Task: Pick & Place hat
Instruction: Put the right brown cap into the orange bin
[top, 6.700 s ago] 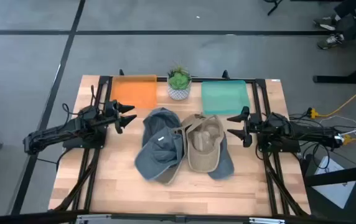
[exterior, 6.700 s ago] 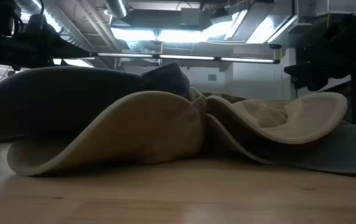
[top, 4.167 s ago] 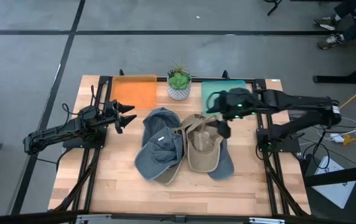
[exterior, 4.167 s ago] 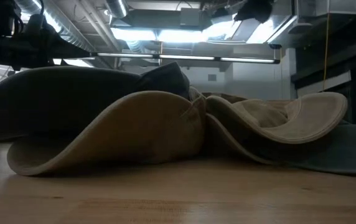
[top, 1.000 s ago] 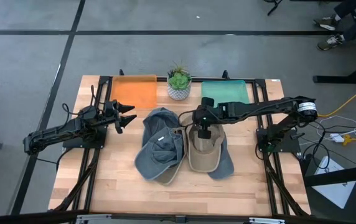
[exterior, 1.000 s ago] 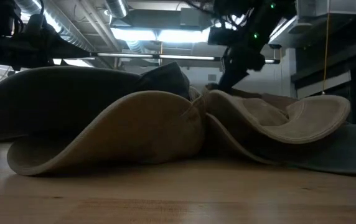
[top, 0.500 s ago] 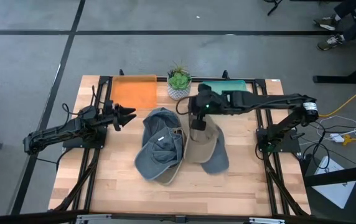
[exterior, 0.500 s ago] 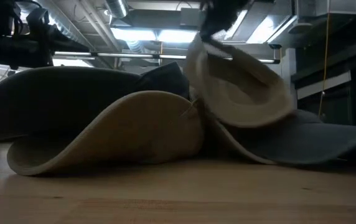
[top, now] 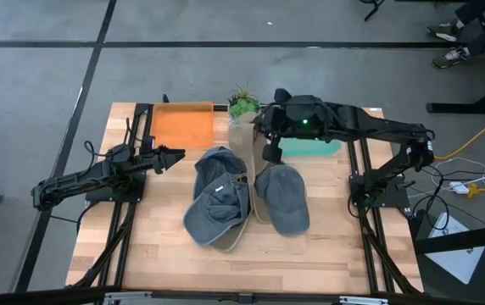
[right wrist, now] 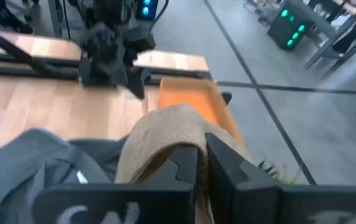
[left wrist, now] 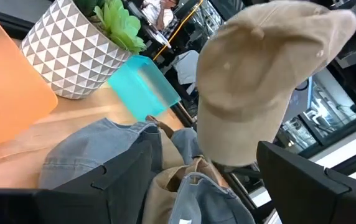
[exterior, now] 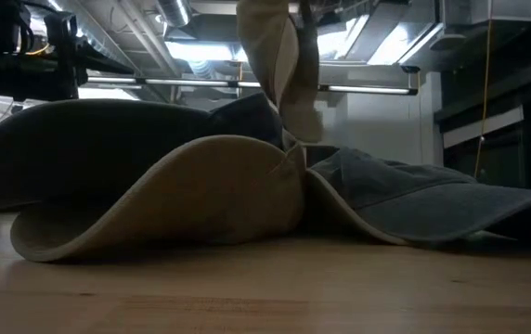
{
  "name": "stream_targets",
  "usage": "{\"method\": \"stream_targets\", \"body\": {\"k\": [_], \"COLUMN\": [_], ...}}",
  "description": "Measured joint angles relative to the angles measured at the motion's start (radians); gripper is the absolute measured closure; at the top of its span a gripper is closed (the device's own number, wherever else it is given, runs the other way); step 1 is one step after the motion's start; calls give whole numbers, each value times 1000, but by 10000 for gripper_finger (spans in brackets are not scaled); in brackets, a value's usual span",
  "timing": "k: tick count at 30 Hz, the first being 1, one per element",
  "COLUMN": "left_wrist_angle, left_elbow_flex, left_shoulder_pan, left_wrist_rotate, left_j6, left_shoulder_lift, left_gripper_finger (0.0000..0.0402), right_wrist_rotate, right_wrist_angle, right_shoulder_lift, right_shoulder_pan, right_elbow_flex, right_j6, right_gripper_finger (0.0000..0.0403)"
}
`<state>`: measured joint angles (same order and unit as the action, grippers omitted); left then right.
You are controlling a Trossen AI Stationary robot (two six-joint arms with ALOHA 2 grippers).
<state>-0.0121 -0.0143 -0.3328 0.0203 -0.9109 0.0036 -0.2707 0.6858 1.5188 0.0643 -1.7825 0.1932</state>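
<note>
Now your right gripper (top: 267, 152) is clamped on the tan hat (exterior: 279, 65), lifted clear; the blue caps (top: 283, 196) lie just below it.

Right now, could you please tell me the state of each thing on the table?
Tan hat: lifted, hanging from right pincer.
Grey hat: lying flat, uncovered.
Blue hat: lying crown up.
Left pincer: empty, waiting at the left.
Orange tray: empty.
Plant: upright.
</note>
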Motion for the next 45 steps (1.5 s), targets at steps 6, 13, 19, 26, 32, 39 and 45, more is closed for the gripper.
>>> {"method": "stream_targets", "body": {"k": [6,13,19,26,32,39,45], "left_wrist_angle": [-56,-263,-440,-435,-434,-434,-435], "left_elbow_flex": [0,0,-9,-107,-260,-466,-604], "left_shoulder_pan": [0,0,0,0,0,0,0], "left_wrist_rotate": [-6,5,62,63,133,327,338], "left_j6": [-65,-6,121,197,353,427,375], "left_shoulder_lift": [0,17,74,217,419,654,780], "left_gripper_finger": [119,119,119,119,119,119,119], "right_wrist_rotate": [1,61,83,117,119,207,268], "right_wrist_angle": [-6,-40,-70,-108,-110,-139,-144], "right_shoulder_lift": [0,0,0,-8,-8,-31,-67], "right_shoulder_pan": [-3,-3,-3,-3,-3,-3,-3], "right_elbow_flex": [-32,-40,-40,-40,-40,-40,-40], "right_j6": [-1,18,24,50,50,51,23], "right_gripper_finger": [376,388,380,388,380,387,383]}}
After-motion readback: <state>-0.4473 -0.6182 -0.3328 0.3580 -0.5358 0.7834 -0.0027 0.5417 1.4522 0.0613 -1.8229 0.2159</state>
